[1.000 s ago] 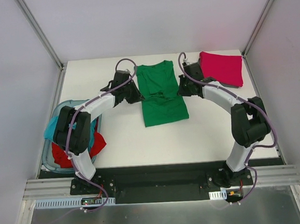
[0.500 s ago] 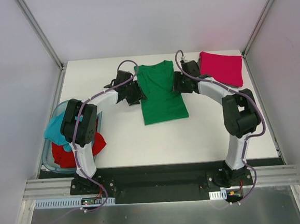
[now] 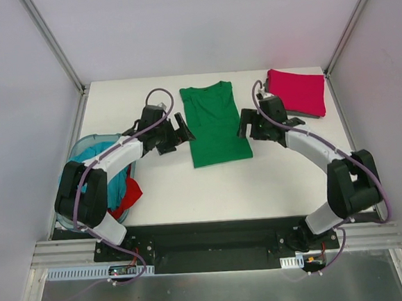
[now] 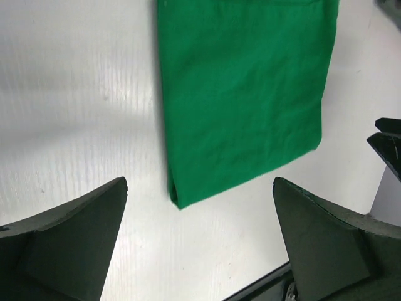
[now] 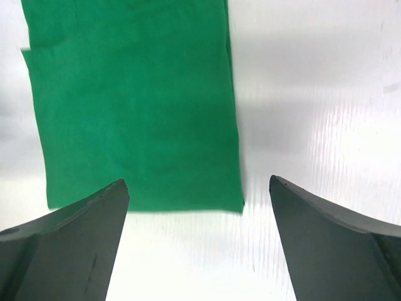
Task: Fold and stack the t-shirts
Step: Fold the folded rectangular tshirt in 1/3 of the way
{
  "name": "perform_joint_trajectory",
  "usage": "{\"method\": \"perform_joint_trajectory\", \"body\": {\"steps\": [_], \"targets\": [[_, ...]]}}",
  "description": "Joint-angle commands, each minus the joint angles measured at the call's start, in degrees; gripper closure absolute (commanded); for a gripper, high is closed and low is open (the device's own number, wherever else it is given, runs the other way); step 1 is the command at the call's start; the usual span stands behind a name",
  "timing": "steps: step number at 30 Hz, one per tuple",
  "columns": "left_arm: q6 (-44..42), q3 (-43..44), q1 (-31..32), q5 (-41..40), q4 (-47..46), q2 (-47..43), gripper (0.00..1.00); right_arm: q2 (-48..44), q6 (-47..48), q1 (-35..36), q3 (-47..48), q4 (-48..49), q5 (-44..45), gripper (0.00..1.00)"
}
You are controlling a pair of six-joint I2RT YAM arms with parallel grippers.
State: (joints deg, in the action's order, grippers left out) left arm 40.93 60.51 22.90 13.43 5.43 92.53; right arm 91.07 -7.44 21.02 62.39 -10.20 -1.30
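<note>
A bright green t-shirt (image 3: 213,125) lies flat in the middle of the table as a long rectangle, its sides folded in. My left gripper (image 3: 180,130) stands open just off the shirt's left edge, empty. My right gripper (image 3: 246,127) stands open just off its right edge, also empty. The left wrist view shows the green shirt (image 4: 244,94) ahead of the open left gripper (image 4: 200,241). In the right wrist view the shirt's hem (image 5: 135,106) lies beyond the open right gripper (image 5: 197,244). A folded crimson-pink t-shirt (image 3: 297,90) rests at the back right.
A pale-blue plastic tub (image 3: 81,147) sits at the left table edge, holding a teal t-shirt (image 3: 93,157) and a red t-shirt (image 3: 126,195). A dark grey edge (image 3: 315,115) shows under the crimson-pink shirt. White walls with metal posts enclose the table.
Both grippers have gone from shut to open, letting go of the green shirt's sides, and have drawn back outward and toward the near side. The shirt now lies flat.
</note>
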Motion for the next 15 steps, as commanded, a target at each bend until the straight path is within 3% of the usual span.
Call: {"method": "perform_joint_trajectory", "body": {"steps": [1, 8, 15], "targets": [[1.35, -6.8, 1.62, 4.58, -2.43, -2.35, 0.01, -7.91, -3.97, -0.1, -8.76, 0.44, -2.39, 0.04], [4.86, -10.5, 3.21, 7.92, -8.15, 2.38, 0.03, -9.77, -9.95, -0.19, -16.07, 4.92, -2.04, 0.04], [6.35, -10.5, 4.61, 6.0, -9.3, 5.55, 0.4, -7.83, -14.62, -0.19, -19.32, 9.31, -0.63, 0.04]]}}
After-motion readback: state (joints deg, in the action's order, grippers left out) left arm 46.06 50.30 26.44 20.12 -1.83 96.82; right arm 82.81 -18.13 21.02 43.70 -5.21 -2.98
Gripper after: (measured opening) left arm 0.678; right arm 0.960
